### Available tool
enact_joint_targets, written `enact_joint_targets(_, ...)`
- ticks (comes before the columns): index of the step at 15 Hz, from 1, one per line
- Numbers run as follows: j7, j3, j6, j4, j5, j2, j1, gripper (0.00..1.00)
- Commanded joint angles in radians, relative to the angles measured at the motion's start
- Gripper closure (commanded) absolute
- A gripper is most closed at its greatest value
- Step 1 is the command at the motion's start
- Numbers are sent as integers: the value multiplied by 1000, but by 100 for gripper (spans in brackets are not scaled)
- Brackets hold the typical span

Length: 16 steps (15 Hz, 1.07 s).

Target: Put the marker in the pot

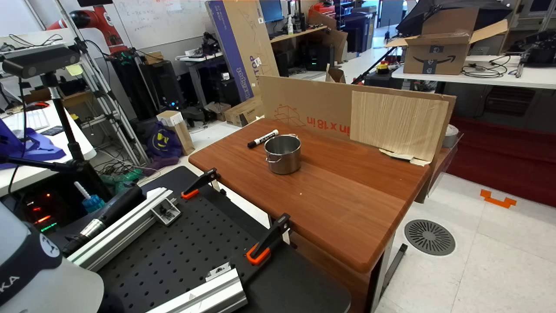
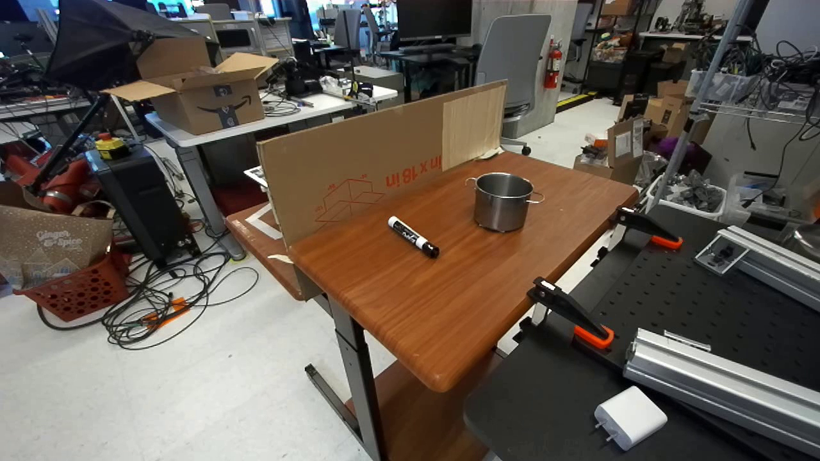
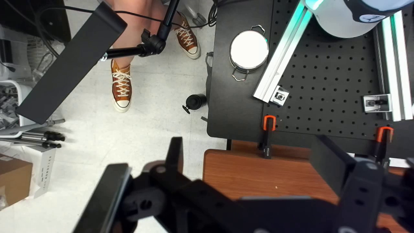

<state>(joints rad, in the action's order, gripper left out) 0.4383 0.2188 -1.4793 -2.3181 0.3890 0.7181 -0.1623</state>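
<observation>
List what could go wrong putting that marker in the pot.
The marker lies on its side, so a clumsy grasp might roll it away. It looks roughly as long as the pot is wide; lowered flat, it might not drop in. The upright cardboard borders the table, so a wide swing might bump it.

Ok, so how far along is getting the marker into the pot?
Nothing looks done: the marker lies on the table, apart from the pot. Nothing's in hand: the gripper is open, holding nothing. Everything's left: grasp the marker, carry it over the pot, release.
</observation>
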Motion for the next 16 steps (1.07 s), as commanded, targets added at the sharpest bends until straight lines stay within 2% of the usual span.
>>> enact_joint_targets(1, -14, 20, 9, 4, 11, 3, 30, 0)
enact_joint_targets(14, -14, 20, 9, 4, 11, 3, 30, 0)
enact_joint_targets(16, -45, 18, 4, 1, -23, -3, 37, 0)
